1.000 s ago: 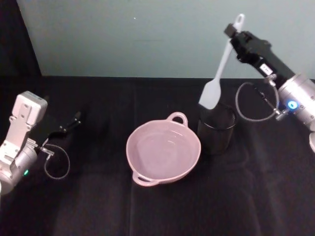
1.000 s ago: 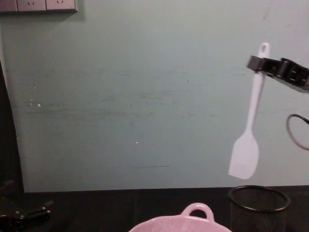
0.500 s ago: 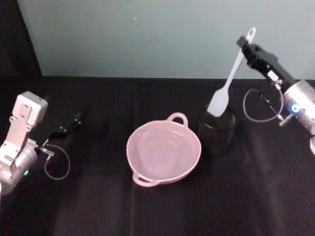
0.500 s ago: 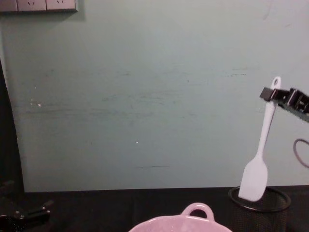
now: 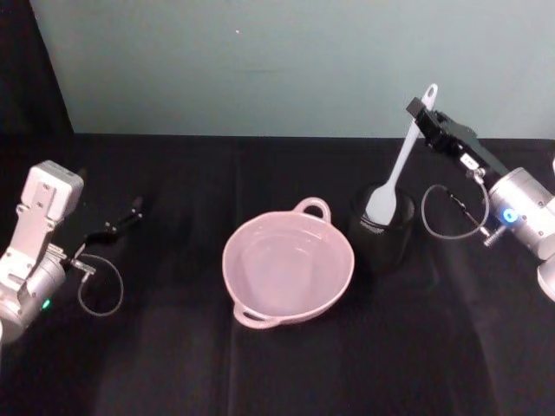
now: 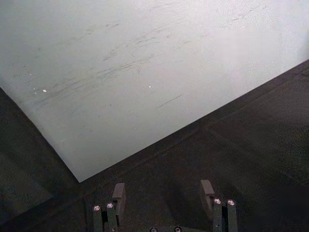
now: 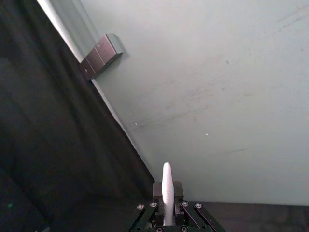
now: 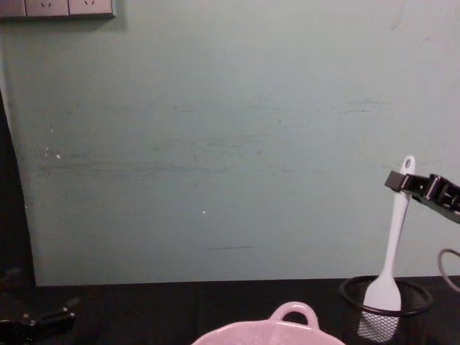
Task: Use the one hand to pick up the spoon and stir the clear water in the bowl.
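Lowered spoon (image 5: 401, 161) blade inside mesh cup (image 8: 386, 307), right claw (image 5: 419, 111) apparently gripping handle

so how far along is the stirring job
The right gripper grips the white spoon by its handle, blade end down inside the black mesh cup. The pink bowl sits beside the cup, untouched; nothing shows stirring done. The left gripper rests parked, open.

The spoon (image 5: 401, 159) is long, slim and white, with a hole at its handle end; it stands nearly upright, tilted slightly, its flat blade down inside a black mesh cup (image 5: 381, 230). The hand (image 5: 422, 113), black with a white label, clamps its handle near the top. The pale pink bowl (image 5: 289, 269), glossy, sits at the cup's nine o'clock, loop handle at twelve.
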